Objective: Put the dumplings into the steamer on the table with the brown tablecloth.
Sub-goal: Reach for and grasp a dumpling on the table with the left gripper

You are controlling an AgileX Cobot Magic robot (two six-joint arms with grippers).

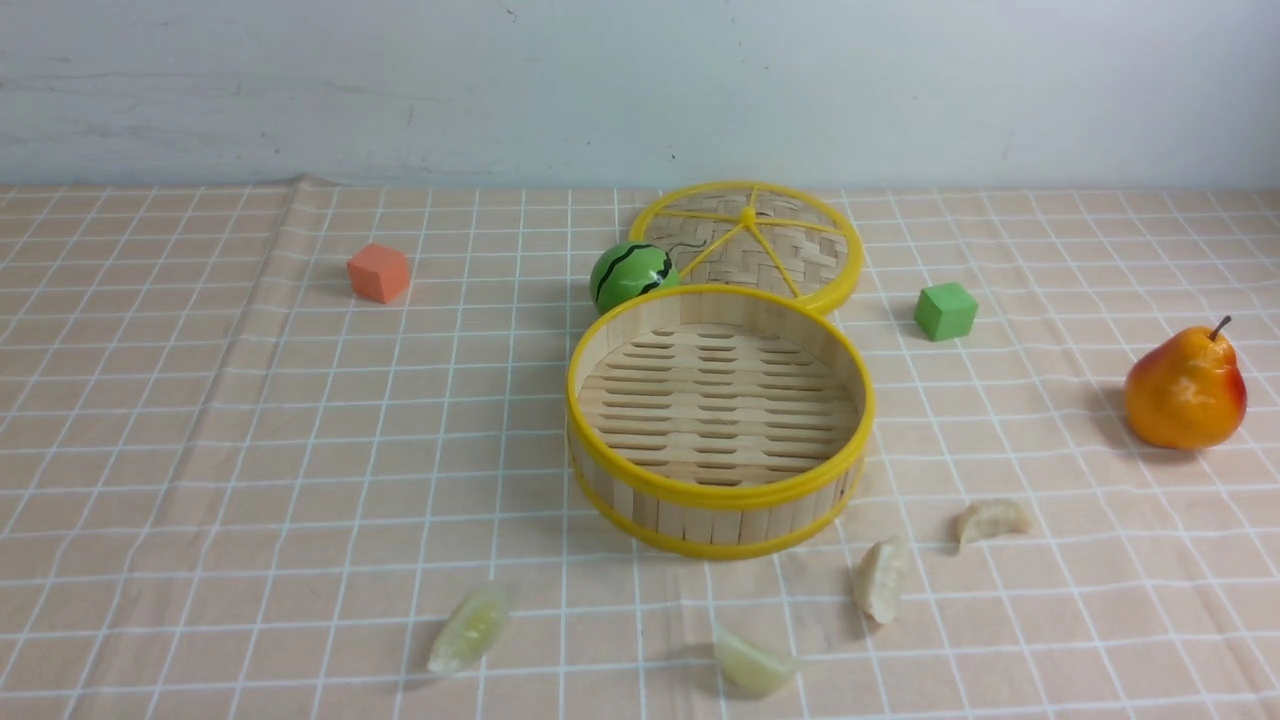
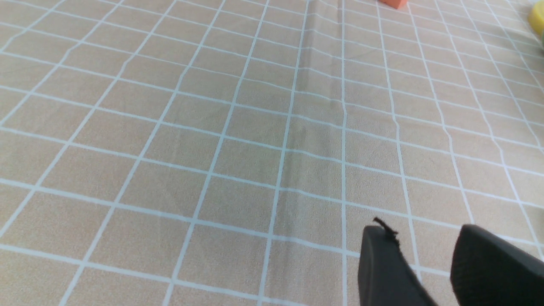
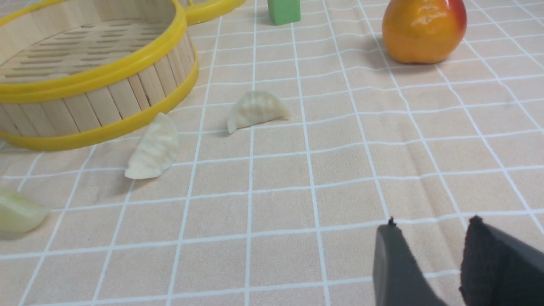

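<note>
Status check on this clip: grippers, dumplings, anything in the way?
Both open, empty: left gripper, right gripper. Four dumplings on tablecloth, robot side of steamer; steamer empty. Lid off, nothing blocking.

The front view is taken from a raised position on the robot's side, directed forward and downward; the brown tablecloth (image 1: 250, 450) is covered as far as the pale wall (image 1: 640, 80), with the steamer (image 1: 718, 420) near centre. The left wrist view is taken low and close above the cloth, facing obliquely along it past the left gripper (image 2: 425, 238) in the foreground; only the orange cube (image 2: 391, 2) is clearly shared with the front view. The right wrist view is likewise taken low and close, behind the right gripper (image 3: 433, 229); the steamer, two cream dumplings (image 3: 153, 148), the green cube (image 3: 284, 10) and the pear (image 3: 423, 32) are shared with the front view.
</note>
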